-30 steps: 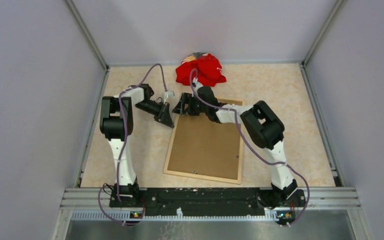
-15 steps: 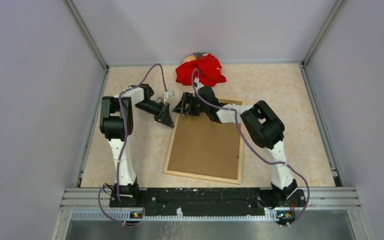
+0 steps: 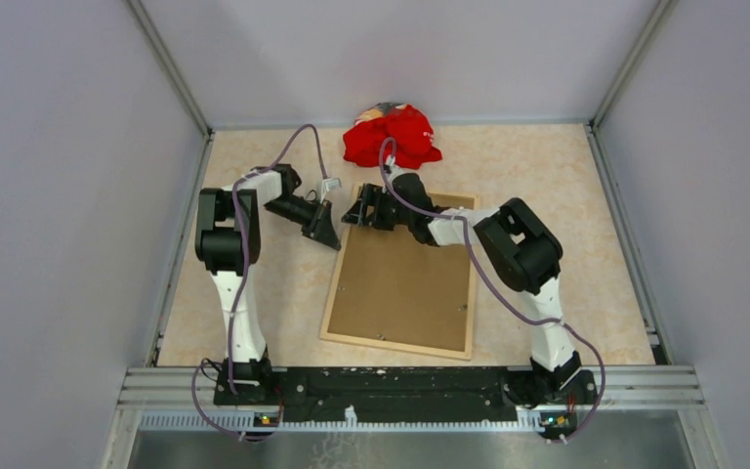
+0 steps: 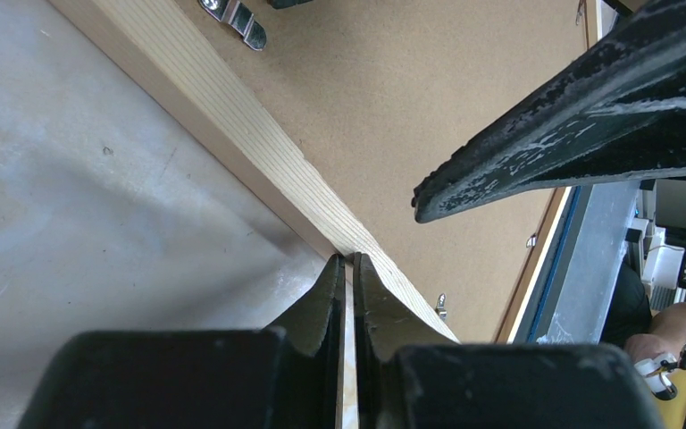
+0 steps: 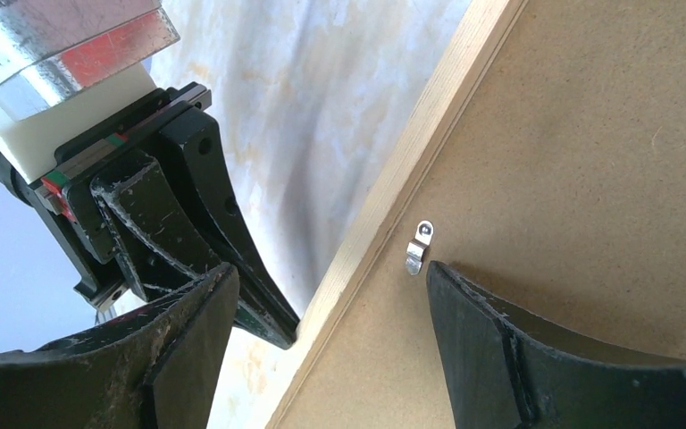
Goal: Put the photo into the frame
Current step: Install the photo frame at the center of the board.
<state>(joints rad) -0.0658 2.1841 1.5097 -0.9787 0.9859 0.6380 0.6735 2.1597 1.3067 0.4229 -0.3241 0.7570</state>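
Observation:
The light-wood frame (image 3: pixel 337 285) lies face down on the table with the brown backing board (image 3: pixel 405 278) in it. The photo is not in view. My left gripper (image 3: pixel 330 240) is shut, its tips pressed against the outer side of the frame's left rail (image 4: pixel 232 125) near the far corner. My right gripper (image 3: pixel 355 211) is open and empty, low over that same corner. Its fingers straddle the left rail (image 5: pixel 411 152), one over the table and one over the backing board (image 5: pixel 607 161). The left gripper (image 5: pixel 277 326) shows just beside it.
A crumpled red cloth (image 3: pixel 395 137) lies at the table's far edge, just beyond the frame. Small metal clips (image 5: pixel 420 246) sit along the board's edges. Grey walls enclose the table on three sides. The two grippers are very close to each other.
The right gripper and wrist have shifted slightly to the right over the frame's far corner. The left arm and the frame have not visibly moved.

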